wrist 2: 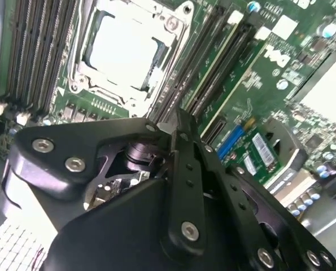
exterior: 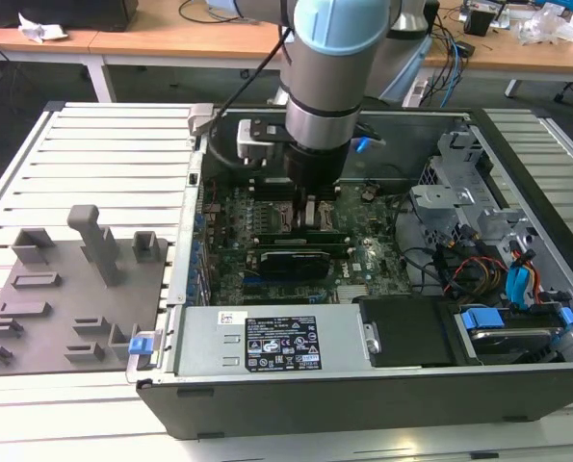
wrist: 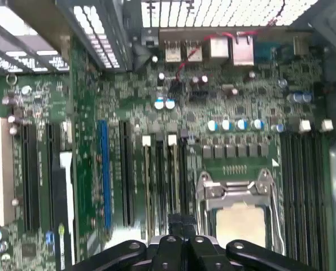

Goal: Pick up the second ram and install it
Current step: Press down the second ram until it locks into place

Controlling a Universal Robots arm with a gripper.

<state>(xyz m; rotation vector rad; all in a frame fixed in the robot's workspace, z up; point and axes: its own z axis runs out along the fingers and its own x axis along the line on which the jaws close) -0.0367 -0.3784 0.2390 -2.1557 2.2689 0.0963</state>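
The arm [exterior: 317, 72] is a thick round tube of brushed silver-grey metal with a pale blue cap at its joint and a black collar at its lower end, where a light grey boxy module [exterior: 258, 141] is mounted on the exterior view's left. Black cables run along it. In both wrist views the gripper [wrist 2: 176, 132] is matte black, built of flat angular linkage plates fastened with round silver screws.

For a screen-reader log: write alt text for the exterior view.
A robot arm reaches straight down into an open computer case, its gripper low over the motherboard near the CPU socket. On the exterior view's left, a grey tray with raised blocks lies on a slatted table.
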